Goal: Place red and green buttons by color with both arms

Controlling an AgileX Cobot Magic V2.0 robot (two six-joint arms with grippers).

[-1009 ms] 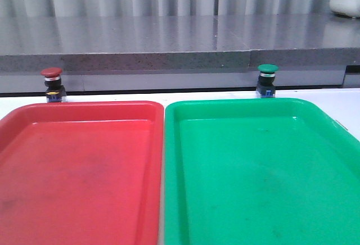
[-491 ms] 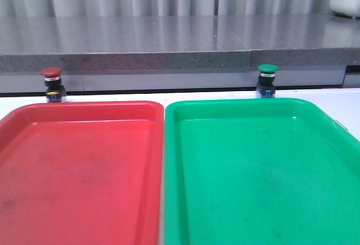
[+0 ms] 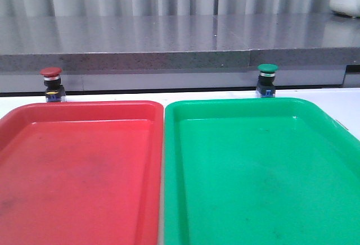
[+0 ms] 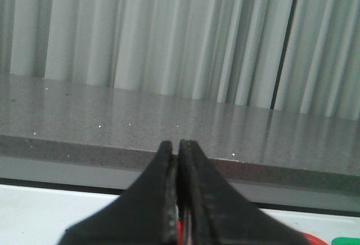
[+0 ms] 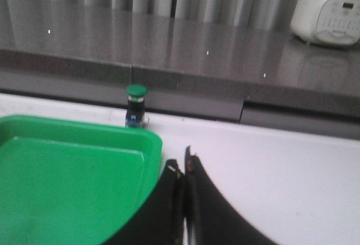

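Observation:
The red button (image 3: 52, 84) stands upright on the white table behind the red tray (image 3: 79, 166). The green button (image 3: 267, 80) stands upright behind the green tray (image 3: 259, 166); it also shows in the right wrist view (image 5: 136, 105), beyond the green tray's corner (image 5: 73, 172). Neither arm shows in the front view. My left gripper (image 4: 177, 146) is shut and empty, pointing at the grey ledge, with a sliver of red tray below it. My right gripper (image 5: 183, 163) is shut and empty, beside the green tray's right corner, well short of the green button.
A grey stone ledge (image 3: 169, 42) runs along the back of the table, with pleated curtains behind. A white appliance (image 5: 329, 14) sits on the ledge at the far right. Bare white table (image 5: 281, 172) lies right of the green tray.

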